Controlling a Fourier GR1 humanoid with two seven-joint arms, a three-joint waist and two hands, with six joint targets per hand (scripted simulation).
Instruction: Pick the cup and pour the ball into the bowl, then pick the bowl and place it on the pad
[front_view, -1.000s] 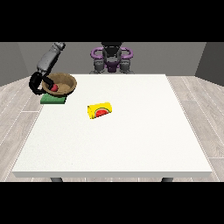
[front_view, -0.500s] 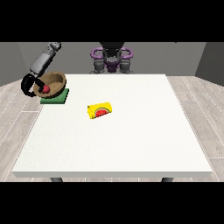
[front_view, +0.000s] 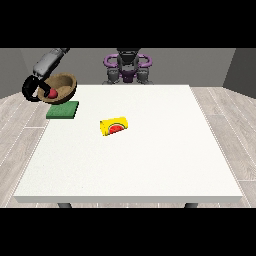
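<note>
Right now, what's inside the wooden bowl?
The red ball lies inside the wooden bowl, which the hand at the view's left holds tilted above the green pad. The bowl's underside is hidden.

Large white table (front_view: 150, 160), square-edged, seen from its near side, dark legs just showing under the near edge. Standing on pale wood-plank floor (front_view: 235, 130). On the tabletop, a green pad (front_view: 63, 110), flat, close to the far corner at the view's left, edges roughly square with the table. Nearer the middle, well apart from the pad, a yellow cup (front_view: 114, 126) lying on its side, red and green printed on the side facing the camera. Pad and cup both resting directly on the white surface, not touching each other.
</note>
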